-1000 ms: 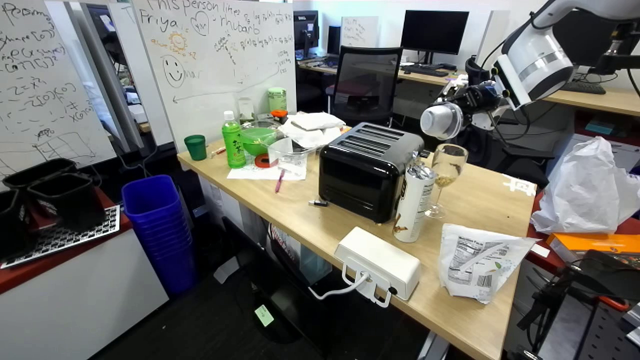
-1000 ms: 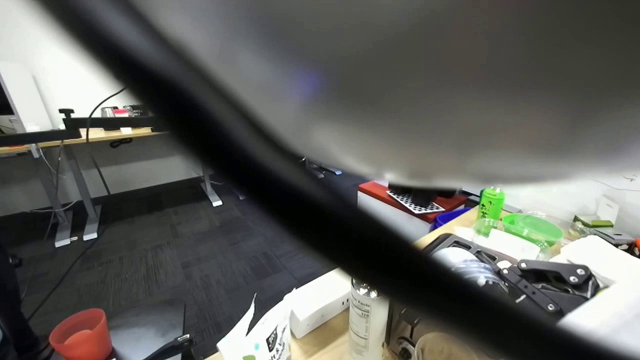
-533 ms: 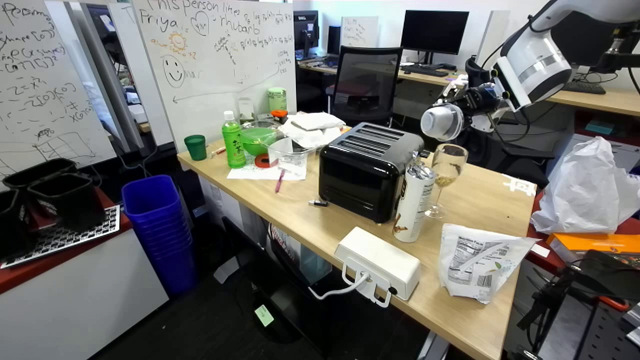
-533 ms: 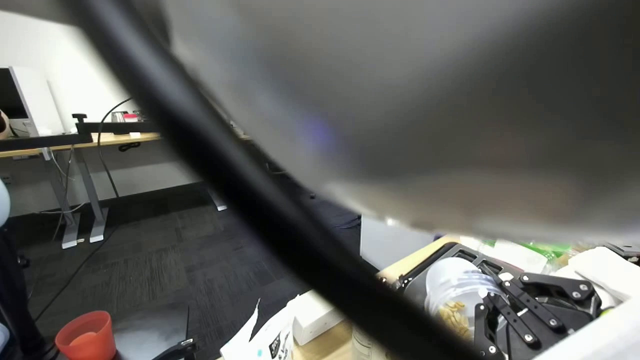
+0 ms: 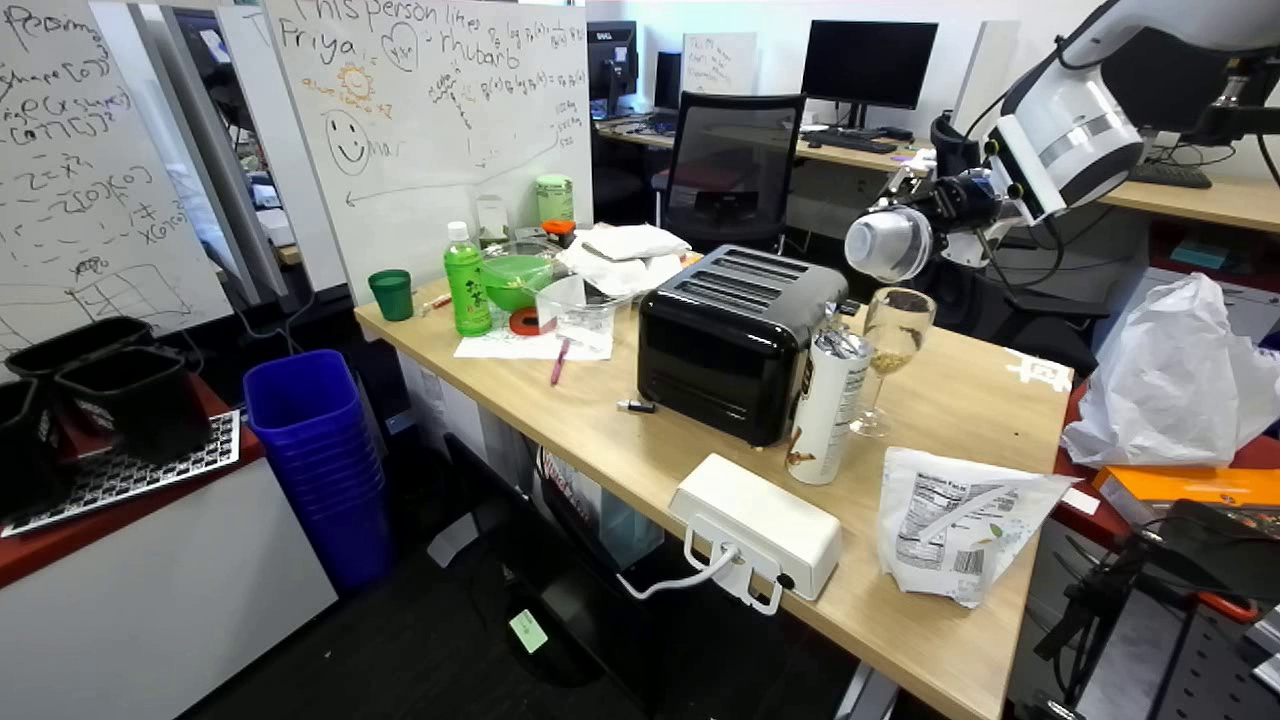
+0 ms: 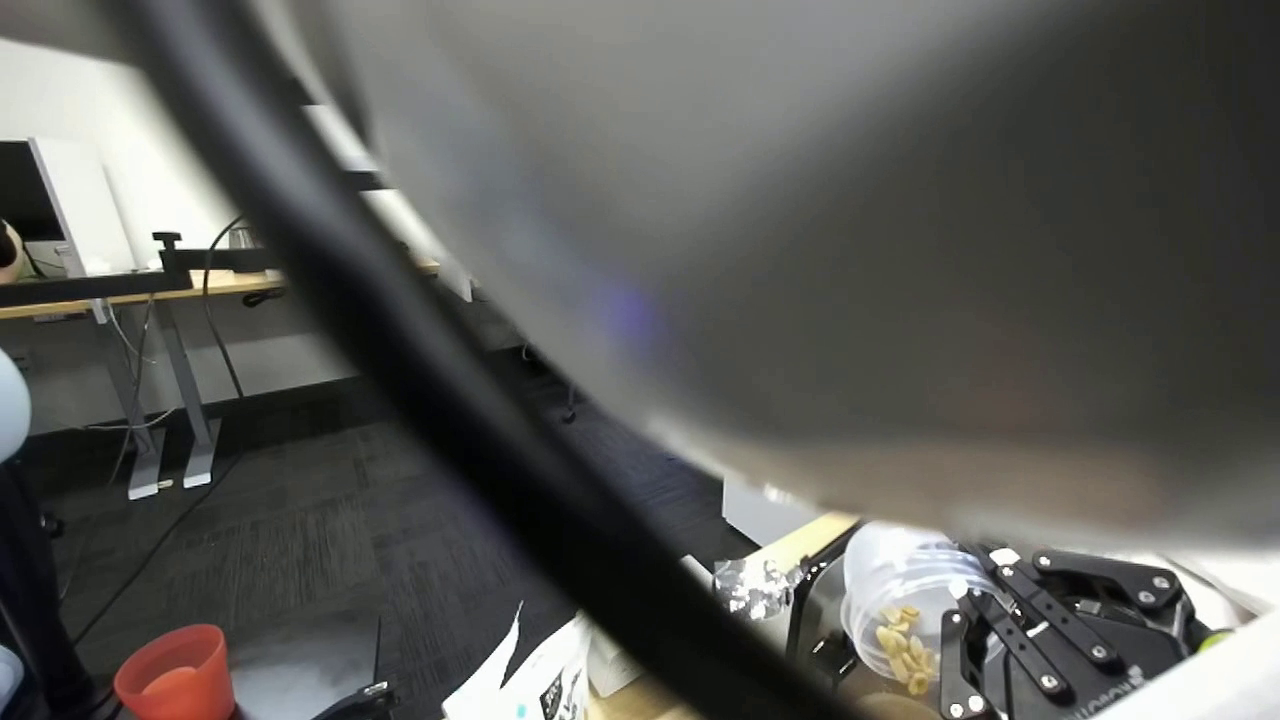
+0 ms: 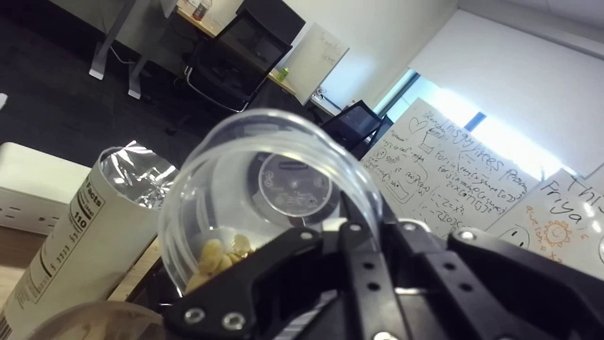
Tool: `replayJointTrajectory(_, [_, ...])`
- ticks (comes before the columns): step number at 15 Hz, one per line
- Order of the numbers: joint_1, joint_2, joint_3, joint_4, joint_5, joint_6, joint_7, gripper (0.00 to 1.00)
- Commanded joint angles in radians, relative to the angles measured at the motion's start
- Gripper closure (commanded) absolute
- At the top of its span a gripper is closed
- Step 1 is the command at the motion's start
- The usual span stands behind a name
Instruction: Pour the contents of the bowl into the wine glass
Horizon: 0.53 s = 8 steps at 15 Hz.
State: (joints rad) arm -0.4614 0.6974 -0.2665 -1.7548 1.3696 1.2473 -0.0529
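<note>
Bowl [image 5: 886, 244] is tipped on its side in the air near the wine glass [image 5: 900, 322], tool [image 7: 368, 222] pinched nearly closed on the bowl's rim. So step 1's done. Pour looks partway imo: pale bits [image 5: 890, 362] sit low in the glass, but yellowish pieces [image 7: 213, 257] remain in the bowl.

The see-through bowl [image 7: 295, 184] is tipped on its side, its mouth open to the wrist view; pale yellow pieces [image 7: 212, 259] lie in it, lower left of centre. Right of centre in an exterior view, the clear stemmed wine glass [image 5: 898, 332] stands upright, lower in frame than the bowl, pale bits [image 5: 888, 362] low in its cup.
</note>
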Motion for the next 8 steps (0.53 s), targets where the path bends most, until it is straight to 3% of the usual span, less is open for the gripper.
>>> replayJointTrajectory(1, [-0.021,0.030,0.001,0.029,0.025,-0.052,0.030,0.98])
replayJointTrajectory(8, [-0.025,0.045,0.003,0.037,0.039,-0.077,0.050,0.98])
